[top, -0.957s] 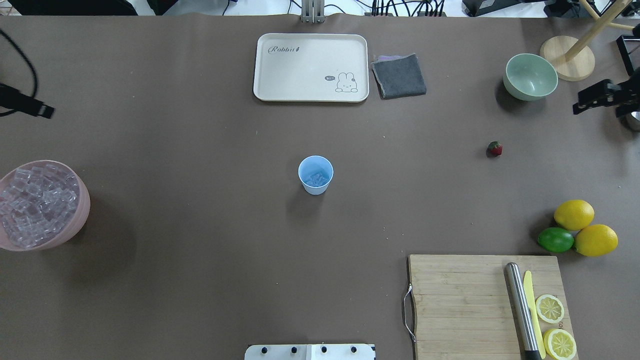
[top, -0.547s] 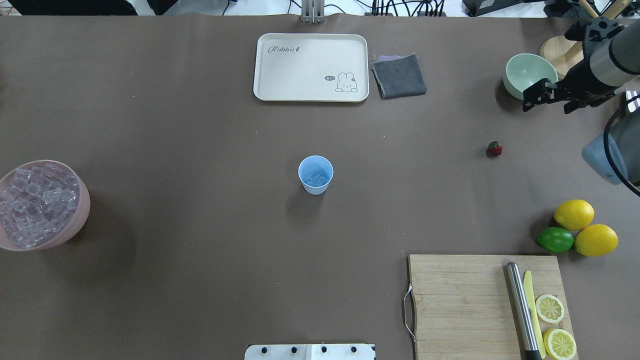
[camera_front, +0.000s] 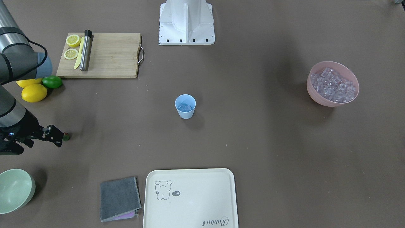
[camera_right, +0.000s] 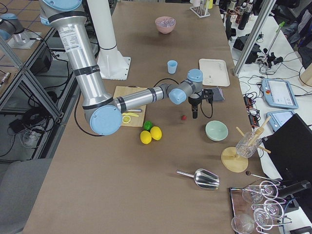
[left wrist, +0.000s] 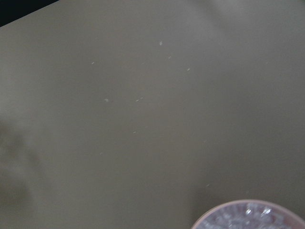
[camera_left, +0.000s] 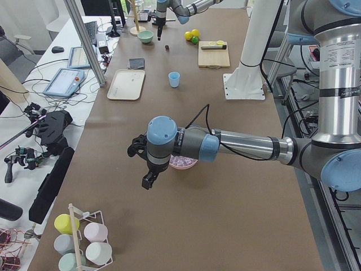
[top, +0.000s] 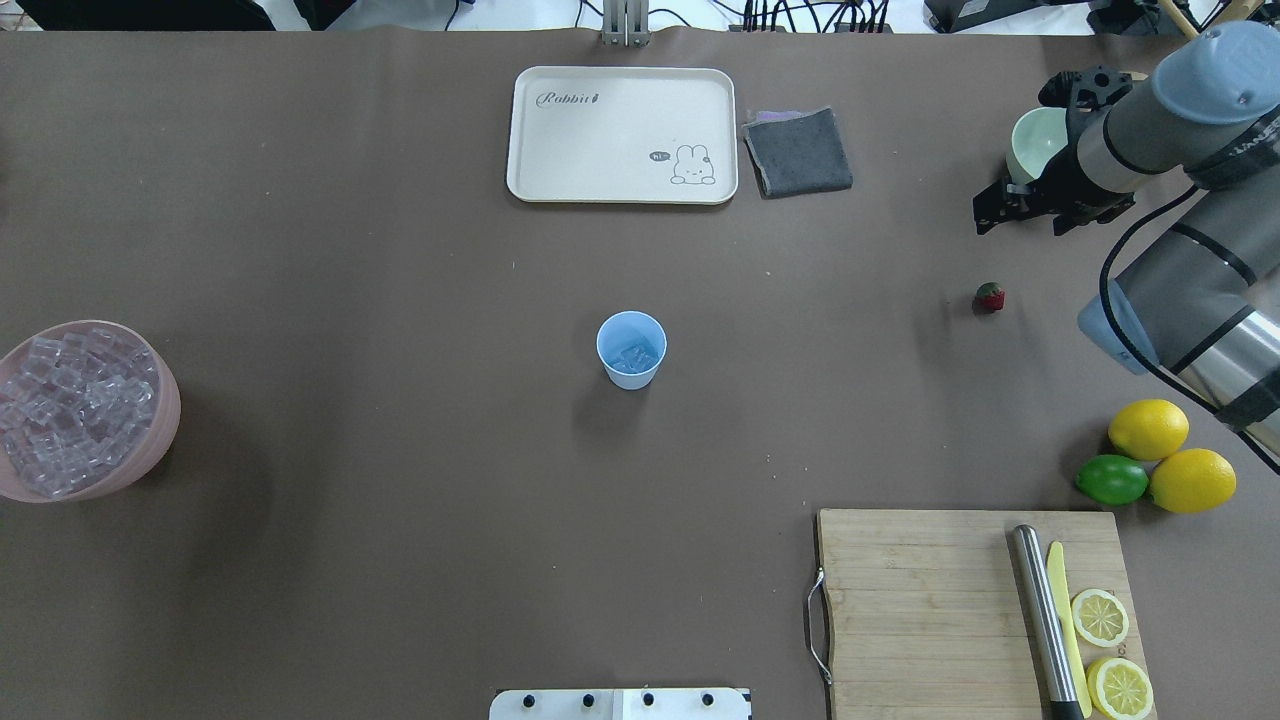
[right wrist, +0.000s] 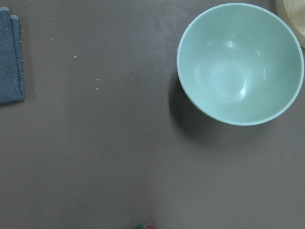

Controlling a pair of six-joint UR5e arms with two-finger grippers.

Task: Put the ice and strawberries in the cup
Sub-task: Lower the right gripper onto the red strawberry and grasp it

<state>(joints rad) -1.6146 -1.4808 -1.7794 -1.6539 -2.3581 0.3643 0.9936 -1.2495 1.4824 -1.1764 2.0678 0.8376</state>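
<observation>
Just beyond the strawberry (top: 990, 297), right gripper (top: 986, 211) hovers, jaws parted, empty.

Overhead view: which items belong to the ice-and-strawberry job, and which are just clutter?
Job: cup, ice, pink bowl holding it, strawberry, right hand.
Clutter: tray, grey cloth, green bowl, lemons, lime, cutting board.

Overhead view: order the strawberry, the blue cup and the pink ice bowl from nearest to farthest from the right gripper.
1. Strawberry: on the table's right side, just robot-ward of the right gripper.
2. Blue cup: at the table's centre.
3. Pink ice bowl: at the far left edge.
</observation>
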